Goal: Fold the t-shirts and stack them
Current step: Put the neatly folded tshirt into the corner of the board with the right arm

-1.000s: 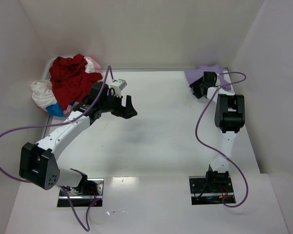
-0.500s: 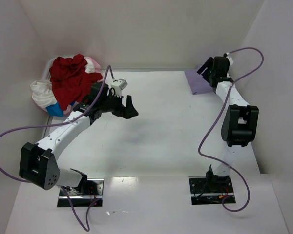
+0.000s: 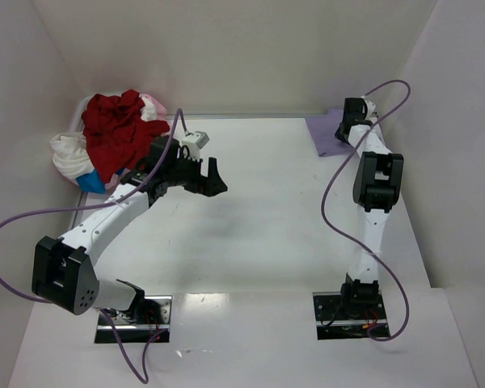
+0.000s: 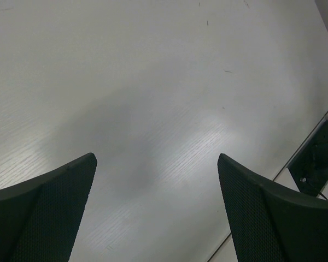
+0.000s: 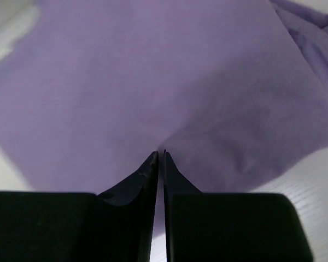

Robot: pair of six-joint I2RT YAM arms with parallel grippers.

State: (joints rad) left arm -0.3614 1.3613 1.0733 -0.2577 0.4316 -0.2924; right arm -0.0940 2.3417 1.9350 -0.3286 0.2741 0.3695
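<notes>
Right gripper (image 5: 159,155) is pressing its fingers together and seems to be resting on the lavender t-shirt (image 5: 153,82), which is lying at the far right corner of the table (image 3: 267,234). It should be smoothing the folded t-shirt and leaving it in the corner. Walls (image 3: 436,121) are standing close on two sides. Left gripper (image 3: 212,179) is hanging spread wide over the table, near the red t-shirt (image 3: 117,133) heaped in the far left corner.

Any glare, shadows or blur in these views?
Top view: sharp, glare at the near edge of the table. Left wrist: soft shadow and sheen under the left gripper. Right wrist: purple shirt slightly soft, right gripper dark and featureless.
</notes>
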